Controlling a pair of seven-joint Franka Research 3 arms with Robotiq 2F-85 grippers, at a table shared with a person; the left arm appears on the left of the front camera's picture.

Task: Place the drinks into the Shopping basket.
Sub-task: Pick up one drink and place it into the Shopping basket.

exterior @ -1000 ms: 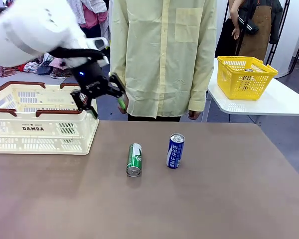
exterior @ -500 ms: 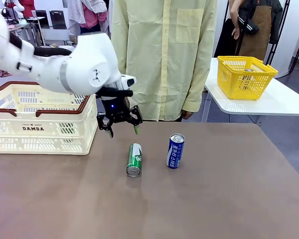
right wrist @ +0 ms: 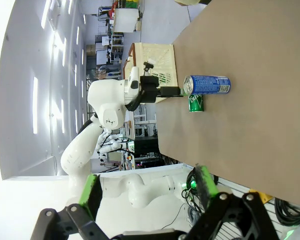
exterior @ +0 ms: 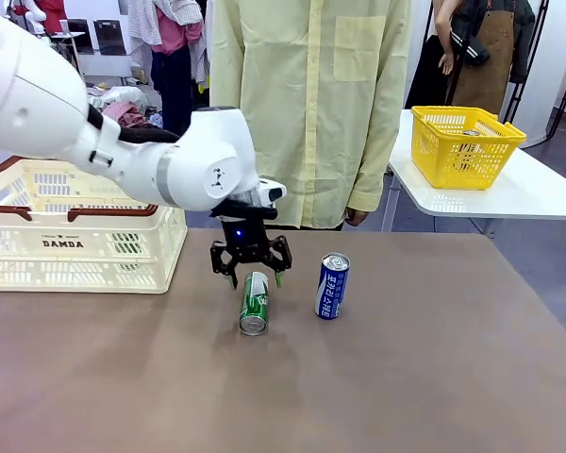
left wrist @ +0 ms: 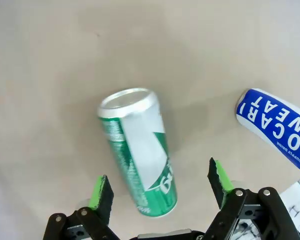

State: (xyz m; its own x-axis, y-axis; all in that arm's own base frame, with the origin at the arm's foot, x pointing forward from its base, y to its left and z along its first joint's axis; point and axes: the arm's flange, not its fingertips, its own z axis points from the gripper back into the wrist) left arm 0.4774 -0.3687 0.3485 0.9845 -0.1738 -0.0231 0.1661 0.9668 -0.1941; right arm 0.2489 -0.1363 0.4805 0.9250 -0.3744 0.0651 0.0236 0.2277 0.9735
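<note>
Your left gripper [exterior: 256, 279] hangs over the middle of the brown table [exterior: 424, 377] with its fingers pointing down and spread wide. Nothing is held between them. The green can [exterior: 254, 307] lies on its side right under it, its silver end turned toward your side of the table and its other end pointing at the person [exterior: 311, 104] in the pale yellow shirt. In the left wrist view the left gripper [left wrist: 159, 182] straddles that far end. One green pad [left wrist: 100, 189] stands off to one side of the green can [left wrist: 140, 150] and the other pad off to the other side, with a clear gap of tabletop on each side, so neither pad touches the can. The blue can [exterior: 332, 286] stands upright just beside the green one, on its right in the front view, and a corner of the blue can [left wrist: 275, 130] shows at the edge of the wrist view, outside the fingers. The Shopping basket [exterior: 75, 243] sits on the table's left part, well apart from both cans. Your right gripper [right wrist: 147, 187] is also spread with nothing in it, far back from the table; from there both the blue can [right wrist: 207, 84] and the green can [right wrist: 195, 103] show near the Shopping basket [right wrist: 157, 62]. A yellow basket [exterior: 464, 146] rests on a white side table behind, at right.
</note>
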